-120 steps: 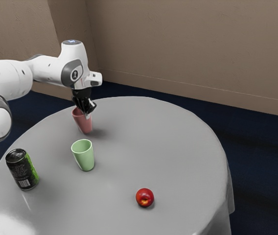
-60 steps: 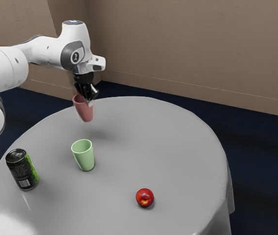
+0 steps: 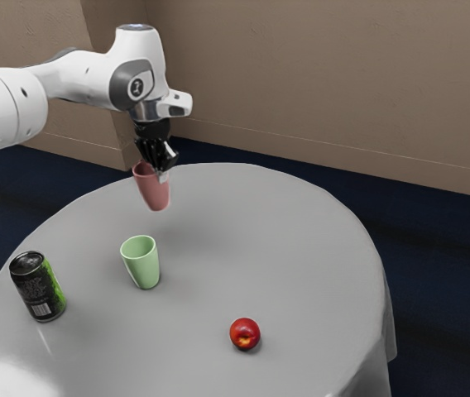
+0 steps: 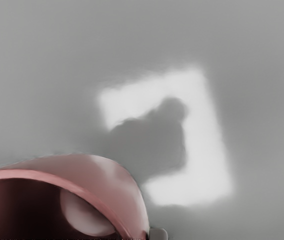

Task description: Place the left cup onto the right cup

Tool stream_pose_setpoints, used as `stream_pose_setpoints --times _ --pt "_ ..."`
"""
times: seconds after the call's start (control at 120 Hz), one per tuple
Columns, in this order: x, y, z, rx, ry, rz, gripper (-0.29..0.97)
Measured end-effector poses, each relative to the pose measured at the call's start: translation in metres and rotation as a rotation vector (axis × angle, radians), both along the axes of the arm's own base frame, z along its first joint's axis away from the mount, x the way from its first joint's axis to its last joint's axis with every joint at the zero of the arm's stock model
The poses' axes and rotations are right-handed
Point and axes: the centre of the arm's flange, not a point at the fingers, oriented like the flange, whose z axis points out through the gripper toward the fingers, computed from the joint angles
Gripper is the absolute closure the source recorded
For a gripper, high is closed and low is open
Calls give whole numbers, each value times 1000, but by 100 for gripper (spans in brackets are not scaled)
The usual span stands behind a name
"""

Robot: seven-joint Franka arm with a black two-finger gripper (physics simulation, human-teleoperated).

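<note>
While the pincer [image 3: 160, 168] is pinched shut on the rim of the pink cup [image 3: 154, 190], the cup hangs in the air, a bit tilted, clear of the round grey tabletop [image 3: 285, 240]. In the exterior view, the green cup [image 3: 141, 261] stands upright at 6 o'clock from it, well apart, mouth up. A can [image 3: 37, 286] sits at 8 o'clock from the green cup, near the tabletop's edge. An apple [image 3: 245, 333] lies at 4 o'clock. Wide open tabletop stretches toward 3 o'clock.
</note>
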Motion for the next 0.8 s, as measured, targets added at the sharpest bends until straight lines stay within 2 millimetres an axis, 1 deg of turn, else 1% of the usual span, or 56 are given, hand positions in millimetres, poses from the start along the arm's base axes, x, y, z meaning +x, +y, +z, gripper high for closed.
stream_pose_setpoints --times 0.125,0.25,0.525,0.8 --pt "-11 -9 4 -6 8 4 78" --pt "-22 -14 4 -15 15 12 79" --pt "-40 -9 6 -12 17 48 79" --pt "-52 -11 4 -10 21 73 79"
